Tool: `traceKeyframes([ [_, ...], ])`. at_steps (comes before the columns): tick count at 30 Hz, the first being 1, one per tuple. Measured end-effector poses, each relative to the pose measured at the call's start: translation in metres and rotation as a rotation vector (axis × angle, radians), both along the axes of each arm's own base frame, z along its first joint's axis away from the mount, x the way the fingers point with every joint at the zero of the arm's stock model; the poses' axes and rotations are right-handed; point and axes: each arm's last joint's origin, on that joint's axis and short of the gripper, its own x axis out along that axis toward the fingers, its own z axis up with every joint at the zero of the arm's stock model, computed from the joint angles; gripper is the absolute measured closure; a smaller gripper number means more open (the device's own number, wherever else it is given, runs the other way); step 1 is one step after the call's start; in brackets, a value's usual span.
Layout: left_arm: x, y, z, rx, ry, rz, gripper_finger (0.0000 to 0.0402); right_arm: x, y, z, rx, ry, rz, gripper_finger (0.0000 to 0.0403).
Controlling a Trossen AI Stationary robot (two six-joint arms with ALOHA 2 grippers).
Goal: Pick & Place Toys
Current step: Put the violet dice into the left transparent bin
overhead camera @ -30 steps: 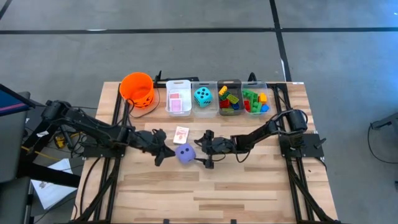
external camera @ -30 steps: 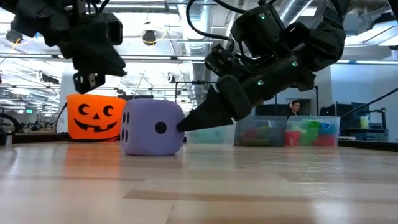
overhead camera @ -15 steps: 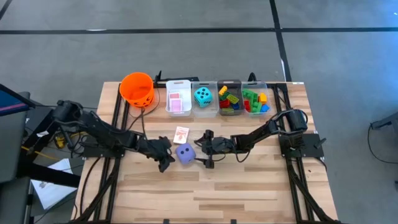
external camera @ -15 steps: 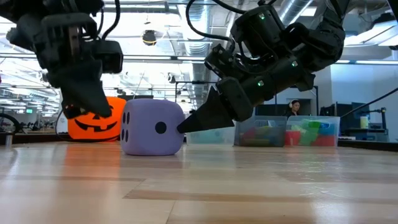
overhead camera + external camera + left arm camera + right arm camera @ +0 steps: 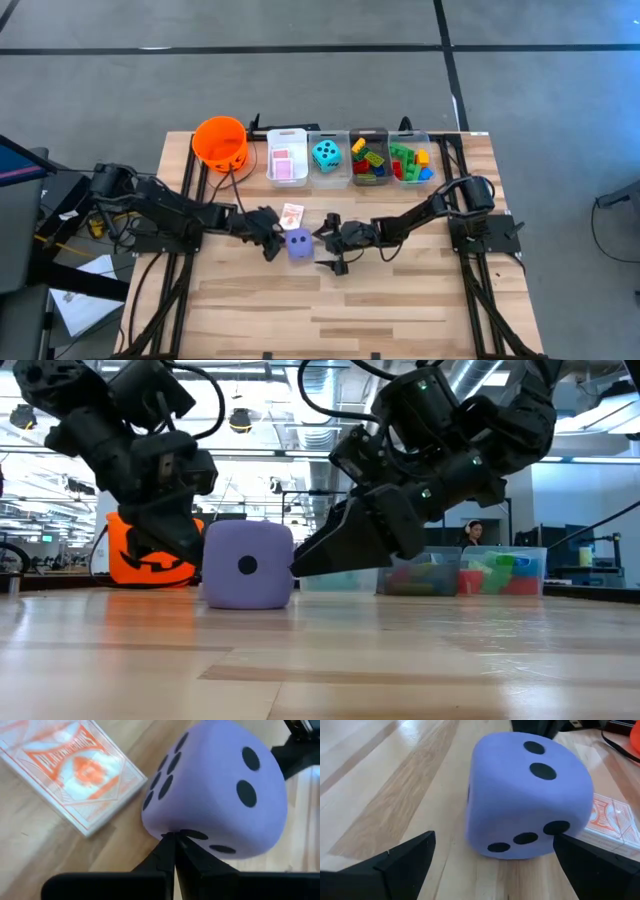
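Note:
A purple die [image 5: 298,243] with black dots rests on one face on the wooden table; it also shows in the low view [image 5: 247,565]. My left gripper [image 5: 274,242] is shut, at the die's left side [image 5: 173,839]. My right gripper [image 5: 328,245] is wide open at the die's right side, one finger on each side of the die's near corner [image 5: 493,837]. A white-and-orange pack of playing cards [image 5: 291,215] lies flat just beyond the die. My left gripper presses its shut fingertips [image 5: 170,845] against the lower part of the die's left-facing side [image 5: 186,833]. The fingers come slanting down from the table's left. The die sits flat on the table. My right gripper: whether a fingertip [image 5: 298,564] touches the die's right side, I cannot tell.
At the table's far edge stand an orange pumpkin bucket [image 5: 221,143], a white bin with cards [image 5: 287,158], a bin with a teal die [image 5: 326,154] and two bins of coloured bricks [image 5: 369,160] [image 5: 411,162]. Bare wood lies toward the near edge.
My left gripper has come down and gone toward the table's right, up against the purple die. The die has turned about on the table: the low view now shows one face square on, where before it showed two.

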Motion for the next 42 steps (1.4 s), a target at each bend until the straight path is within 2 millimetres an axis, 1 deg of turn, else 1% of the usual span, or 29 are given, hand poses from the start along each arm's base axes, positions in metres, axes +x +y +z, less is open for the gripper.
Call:
traceKeyframes([
  [5, 0.001, 0.005, 0.000, 0.008, -0.006, 0.013, 0.0401, 0.000, 0.001, 0.000, -0.011, 0.002, -0.014, 0.0003],
  [12, 0.002, 0.005, 0.001, 0.009, -0.016, 0.010, 0.0401, 0.000, -0.004, -0.001, -0.043, 0.011, -0.077, 0.0003],
  [21, 0.002, 0.005, 0.001, 0.010, -0.016, 0.011, 0.0401, -0.004, -0.006, -0.007, -0.070, 0.082, -0.100, 0.0003],
  [32, 0.001, 0.005, 0.000, 0.089, -0.006, -0.058, 0.0401, -0.002, -0.020, -0.007, -0.080, 0.076, -0.158, 0.0003],
  [37, 0.001, 0.006, 0.000, 0.140, -0.006, -0.067, 0.0401, 0.000, -0.023, -0.003, -0.091, 0.040, -0.108, 0.0003],
  [42, 0.002, 0.013, 0.001, 0.165, -0.006, -0.026, 0.0401, 0.009, -0.021, 0.005, -0.076, 0.005, -0.064, 0.0003],
])
